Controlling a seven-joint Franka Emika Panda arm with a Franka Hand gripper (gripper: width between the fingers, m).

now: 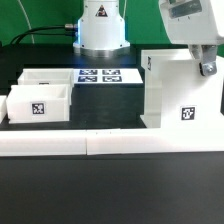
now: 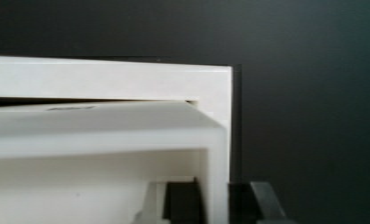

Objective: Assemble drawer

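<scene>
Two small trays (image 1: pixel 40 106) sit together on the bench (image 1: pixel 110 190) at 9 o'clock in the exterior view. The tall housing (image 1: pixel 178 95) of the drawer stands upright at 3 o'clock, and the marker board (image 1: pixel 98 75) lies at 12 o'clock. The tool (image 1: pixel 207 68) is at the housing's upper corner near 2 o'clock. In the wrist view its fingers (image 2: pixel 178 205) straddle a thin housing wall (image 2: pixel 210 150); whether they pinch it, I cannot tell.

Bare table (image 1: pixel 110 106) between trays (image 1: pixel 40 102) and housing (image 1: pixel 180 100) looks passable, though the border strip (image 1: pixel 110 145) fences its front.
</scene>
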